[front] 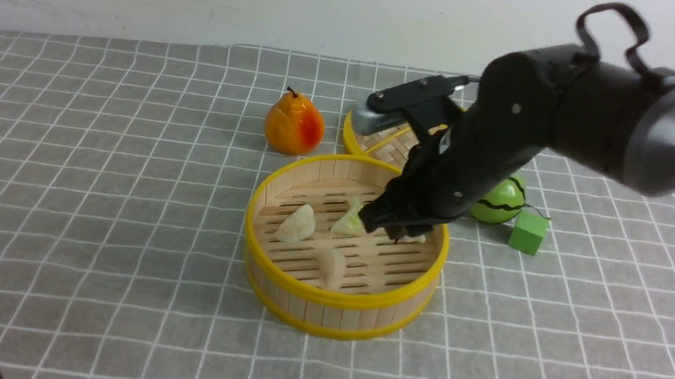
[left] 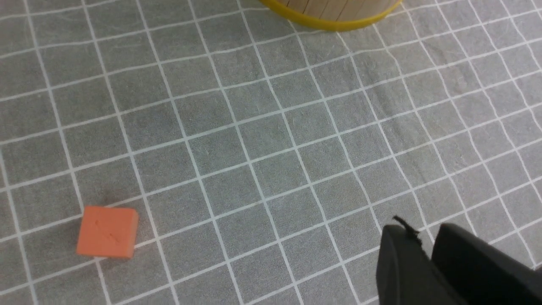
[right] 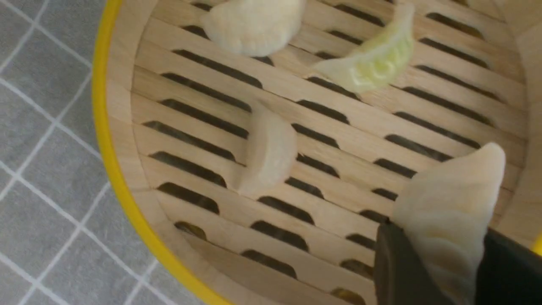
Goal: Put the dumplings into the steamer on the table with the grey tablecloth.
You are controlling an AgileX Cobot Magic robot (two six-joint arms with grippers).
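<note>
The steamer [front: 276, 272] stands mid-table on the grey tablecloth [front: 87, 184]. Inside it lie two cream-white dumplings [front: 297, 223] [front: 333, 267] and the pale green dumpling [front: 349, 220]. My right gripper [front: 397, 226] reaches down inside the steamer near its right wall. In the right wrist view, this gripper [right: 438, 233] is shut on a third white dumpling [right: 449, 199], just above the slatted floor [right: 338, 127]. My left gripper [left: 423, 237] is partly open and empty over bare cloth, out of the front view. The steamer's wall [left: 334, 12] is at the edge of the left wrist view.
An orange-yellow pear [front: 294, 125] and the flat woven lid [front: 382, 143] sit behind the steamer. A striped green ball [front: 500, 200] and a green cube [front: 528, 232] sit right of it. An orange cube [left: 108, 232] lies on the cloth near my left gripper.
</note>
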